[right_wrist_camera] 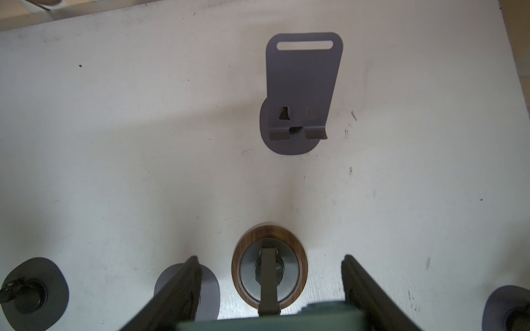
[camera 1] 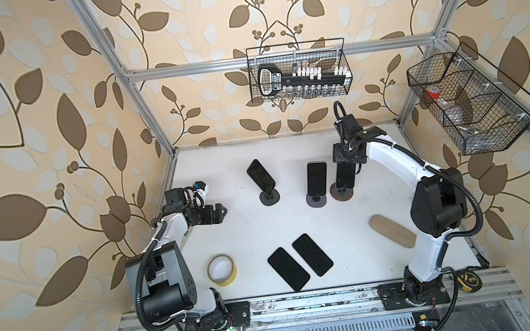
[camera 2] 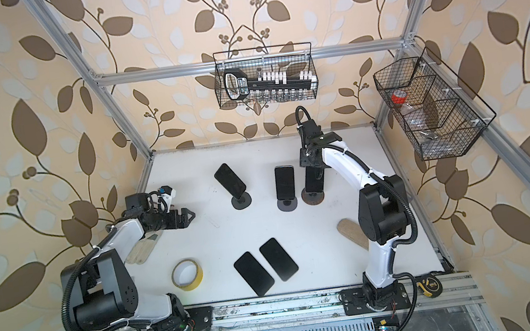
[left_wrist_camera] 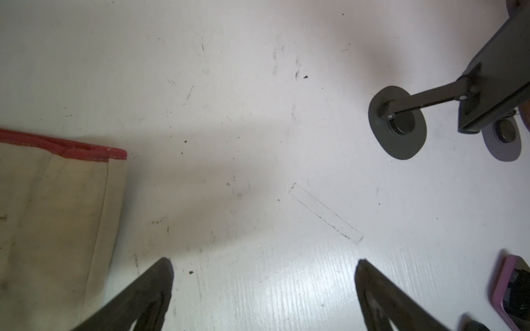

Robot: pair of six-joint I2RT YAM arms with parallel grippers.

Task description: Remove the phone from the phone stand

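- Right claw [right_wrist_camera: 270, 257]: points down over the top of the phone [right_wrist_camera: 266, 321], one finger on each side of it. The phone's blurred top edge spans the whole gap between the fingers. Cannot tell whether they pinch it or only flank it.
- The phone is upright and seated on the phone stand [right_wrist_camera: 268, 275]. The stand's wood-ringed round base shows directly below, between the fingertips.
- In both top views the phone [camera 1: 345, 176] [camera 2: 314, 180] is the rightmost of three propped in a row toward the back of the surface [camera 1: 354, 248].
- Just beside it on its left: the middle phone [camera 1: 317, 178] on its own grey-based stand, the two round bases nearly touching.
- Farther left in the row: the tilted phone [camera 1: 261, 179].
- Right wrist view, past the wood-ringed base: a grey plate stand [right_wrist_camera: 301, 86] with a slotted back.
- Toward the front edge: two flat phones [camera 1: 287, 269] side by side, screens dark, well apart from the right claw.
- Left claw [left_wrist_camera: 263, 262]: spread, bare surface between its fingers. It hovers at the left side, well apart from the phone.
- Near the left claw: a beige glove [left_wrist_camera: 57, 215] with a red hem. A tape roll [camera 1: 221, 270] lies closer to the front.
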